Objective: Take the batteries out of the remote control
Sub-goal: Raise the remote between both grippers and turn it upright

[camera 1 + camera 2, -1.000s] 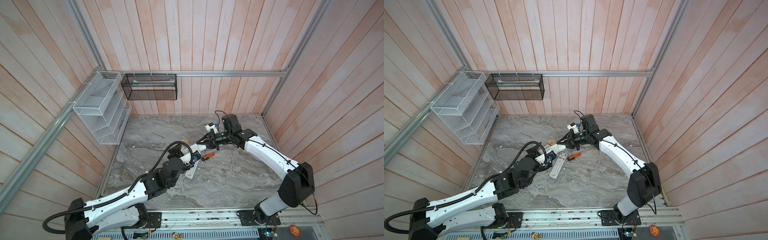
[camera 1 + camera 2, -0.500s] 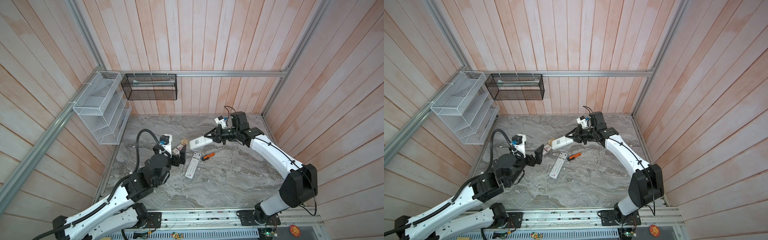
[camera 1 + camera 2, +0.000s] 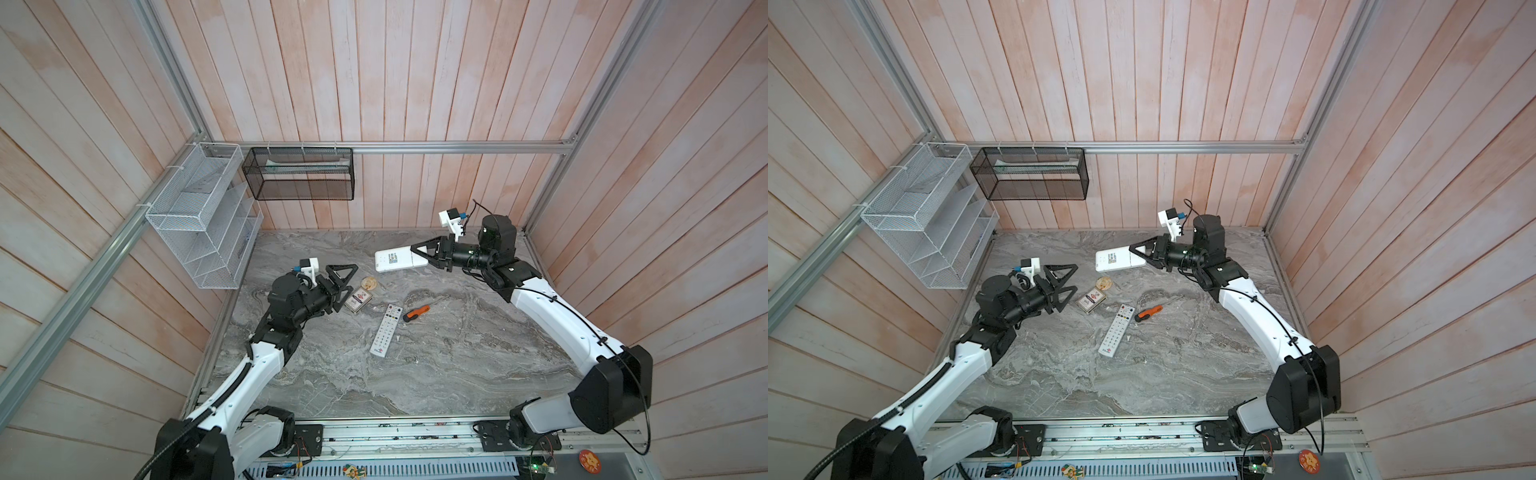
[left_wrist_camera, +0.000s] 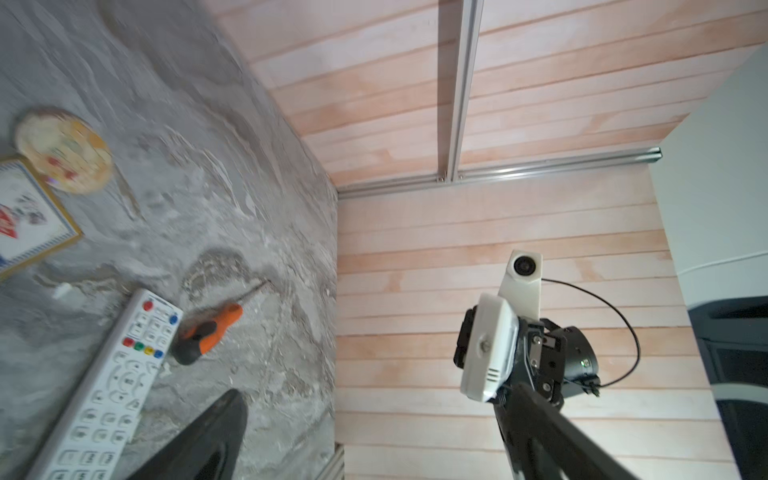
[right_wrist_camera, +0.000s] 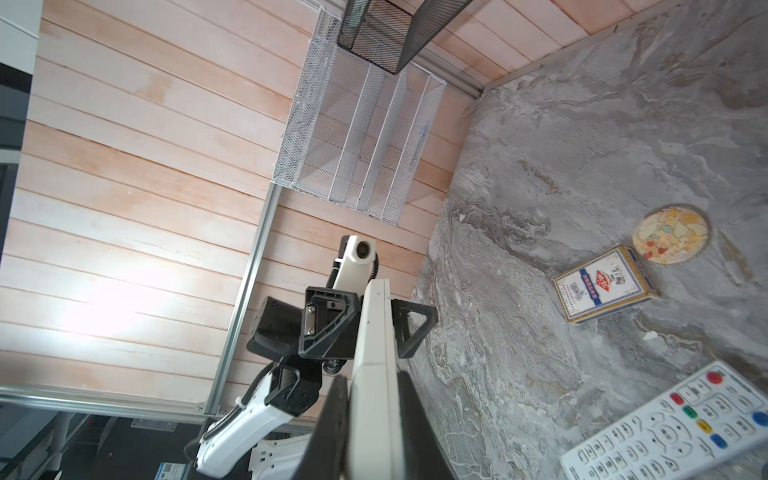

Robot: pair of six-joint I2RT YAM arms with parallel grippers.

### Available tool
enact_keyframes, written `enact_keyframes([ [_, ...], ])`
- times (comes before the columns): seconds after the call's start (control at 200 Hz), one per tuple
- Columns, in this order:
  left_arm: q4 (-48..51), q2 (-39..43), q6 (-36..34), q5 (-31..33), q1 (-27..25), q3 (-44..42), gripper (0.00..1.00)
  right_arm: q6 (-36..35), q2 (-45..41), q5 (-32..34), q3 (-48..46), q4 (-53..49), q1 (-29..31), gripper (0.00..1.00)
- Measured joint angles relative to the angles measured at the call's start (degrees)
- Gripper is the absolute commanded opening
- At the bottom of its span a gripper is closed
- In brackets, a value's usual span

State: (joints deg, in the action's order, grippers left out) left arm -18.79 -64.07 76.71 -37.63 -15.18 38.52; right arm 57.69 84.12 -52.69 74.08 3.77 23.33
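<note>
Two remote controls are in view. My right gripper (image 3: 419, 257) is clamped on one end of the white remote control (image 3: 395, 261), held clear of the marble surface (image 3: 457, 365) above its far part, right of the middle. The free end of that remote projects toward the left edge of the surface. In both top views its upward face carries a printed label. In the right wrist view the same remote (image 5: 374, 374) appears edge-on between my two black fingers.

My left gripper (image 3: 351, 280) hangs above the surface near its left edge, jaws wide apart and holding nothing. It is well apart from the held remote.

Items lying on the surface:
1. A second remote control (image 3: 386, 330), buttons up, near the middle of the surface.
2. An orange-handled screwdriver (image 3: 417, 312), just beside the top end of that remote, on the side toward the right edge, shaft pointing toward the far right corner.
3. A playing-card box (image 3: 358, 300), lying flat between the left gripper and the second remote.
4. A round printed coaster (image 3: 369, 283), just beside the card box, toward the far edge.

Wall fittings: a white wire rack (image 3: 203, 216) on the left wall and a black mesh basket (image 3: 299, 174) on the far wall.

Batteries: I cannot tell where they are; no view shows a battery compartment clearly.
</note>
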Motion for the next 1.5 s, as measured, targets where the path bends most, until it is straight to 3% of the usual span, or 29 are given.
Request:
enact_keyframes([
  [0.21,-8.72,-5.64,5.68,-9.99,-1.97,5.31,1.00,1.14,2.25,-1.49,1.84,2.54,0.61,0.03],
  [0.375,-13.31,-5.90,8.07,-11.78,-1.92,5.31,0.99,1.95,2.25,-2.93,1.64,3.93,1.09,0.02],
  [0.625,-18.56,-8.37,10.21,-13.29,-3.37,5.29,0.85,2.36,2.23,-3.63,-0.83,4.20,3.80,0.02],
  [0.795,-20.57,-9.25,10.60,-13.46,-3.63,5.29,0.61,2.29,2.16,-4.20,-1.46,4.17,5.16,0.02],
  [1.075,-21.75,-9.42,9.62,-14.38,-3.91,5.29,0.09,3.85,1.36,-4.07,-3.06,4.61,5.05,0.03],
  [1.175,-21.99,-9.09,9.20,-14.45,-3.91,5.31,0.00,4.68,1.20,-4.37,-3.17,5.27,5.03,0.05],
  [1.23,-21.94,-9.09,9.05,-14.40,-3.91,5.31,0.00,4.92,1.16,-4.37,-3.17,5.27,5.03,0.10],
  [1.435,-20.22,-9.11,8.17,-14.36,-4.02,5.35,0.00,3.41,1.18,-4.15,-3.04,3.41,5.09,0.49],
  [1.5,-19.23,-9.31,8.00,-14.34,-4.02,5.35,0.00,2.05,1.18,-4.02,-2.40,1.42,5.14,0.57],
])
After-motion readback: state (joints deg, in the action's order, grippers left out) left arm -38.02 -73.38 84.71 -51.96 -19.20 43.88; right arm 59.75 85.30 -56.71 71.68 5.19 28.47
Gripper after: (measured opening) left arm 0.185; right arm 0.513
